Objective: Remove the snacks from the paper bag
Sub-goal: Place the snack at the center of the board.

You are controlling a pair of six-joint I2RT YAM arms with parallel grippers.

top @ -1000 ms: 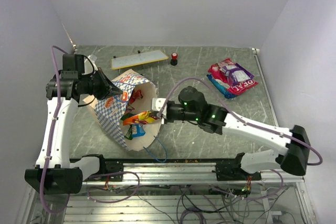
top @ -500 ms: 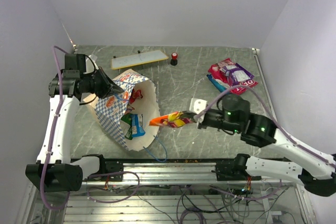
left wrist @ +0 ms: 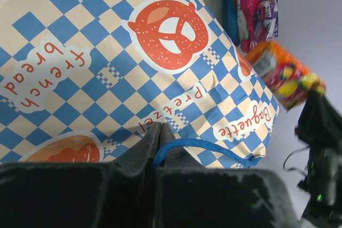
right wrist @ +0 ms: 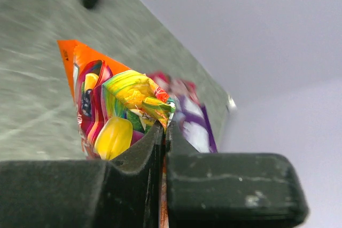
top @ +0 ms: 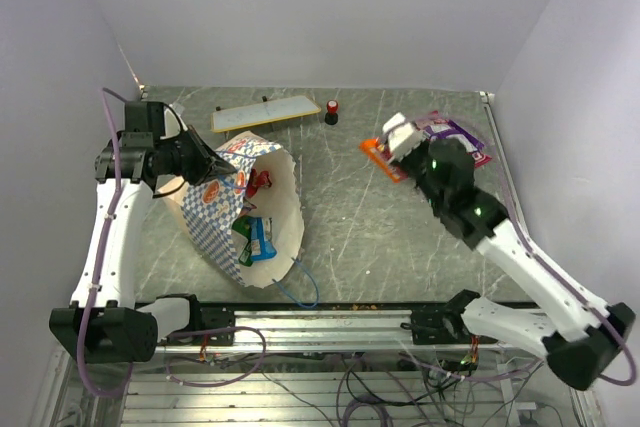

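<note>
right gripper [right wrist: 164, 127] was clamped on the orange packet [right wrist: 107, 110] by its crimped edge, above the table [top: 340, 217] near the pile [top: 455, 139]. light, crinkly, probably slippery foil; seams should grip best. left gripper [left wrist: 159, 131] pinched the bag [left wrist: 133, 52] rim, seemingly at the cord [left wrist: 203, 145]; more packets [top: 256, 237] lay inside.

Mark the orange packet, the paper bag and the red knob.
orange packet [right wrist: 107, 110], right wrist view, printed front face.
paper bag [top: 210, 233], top view, checkered side wall.
red knob [top: 331, 107], top view, its red top.
</note>
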